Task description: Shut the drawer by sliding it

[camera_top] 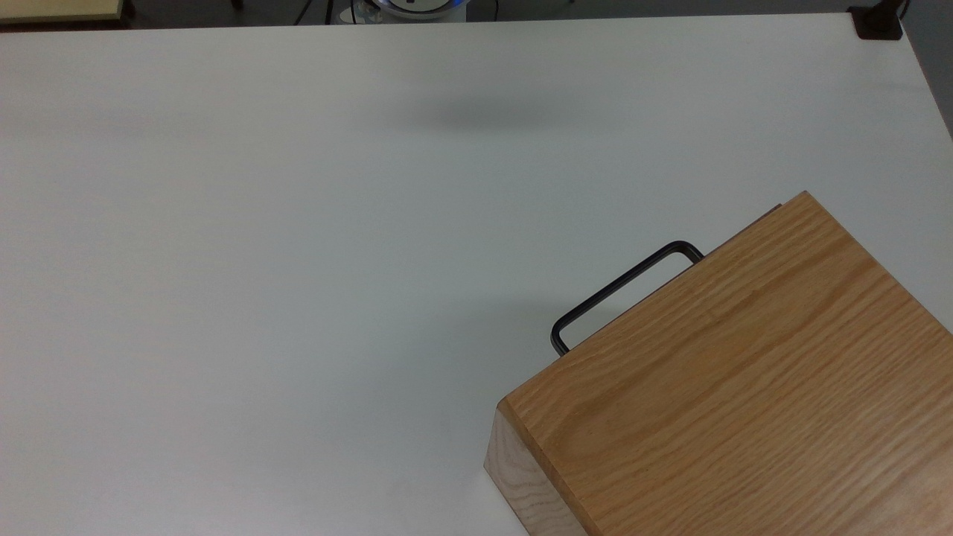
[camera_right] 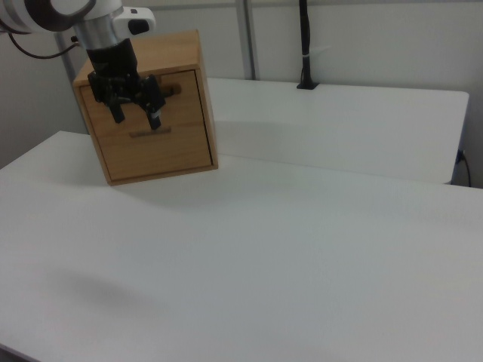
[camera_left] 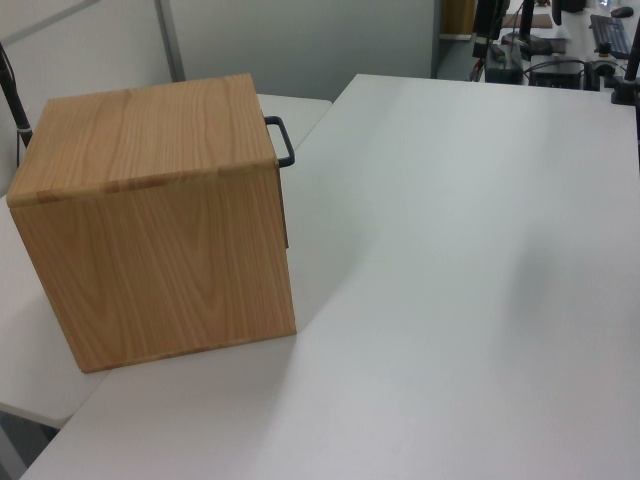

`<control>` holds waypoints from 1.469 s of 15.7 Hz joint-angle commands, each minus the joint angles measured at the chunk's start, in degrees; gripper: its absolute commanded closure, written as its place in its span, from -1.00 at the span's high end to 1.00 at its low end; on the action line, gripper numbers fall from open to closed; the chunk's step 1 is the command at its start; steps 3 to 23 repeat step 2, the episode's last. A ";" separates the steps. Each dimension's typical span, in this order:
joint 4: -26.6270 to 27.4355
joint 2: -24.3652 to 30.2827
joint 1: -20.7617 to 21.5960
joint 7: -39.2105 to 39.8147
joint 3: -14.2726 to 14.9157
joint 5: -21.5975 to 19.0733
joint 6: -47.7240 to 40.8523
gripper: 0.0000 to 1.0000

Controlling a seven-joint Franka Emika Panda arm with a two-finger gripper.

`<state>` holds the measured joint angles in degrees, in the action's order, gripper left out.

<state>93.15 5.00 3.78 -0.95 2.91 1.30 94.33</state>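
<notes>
I see the gripper (camera_right: 136, 113) hanging above the white table (camera_top: 298, 223), its fingers spread with nothing between them. The drawer (camera_right: 151, 124) sits pushed into the oak cabinet (camera_left: 150, 220) at the table's edge, its black handle (camera_top: 622, 286) jutting out.

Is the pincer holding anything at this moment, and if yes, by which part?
Nothing is held. The black two-finger pincer is open in the air, with empty space between its fingers, in front of the light oak drawer.
</notes>
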 commanded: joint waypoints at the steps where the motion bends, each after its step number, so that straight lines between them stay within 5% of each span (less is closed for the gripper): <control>1: -1.04 -0.95 -0.44 -0.81 -0.01 -1.04 0.42 1.00; 23: -1.04 -0.95 -0.62 -0.63 -0.01 -1.04 0.33 1.00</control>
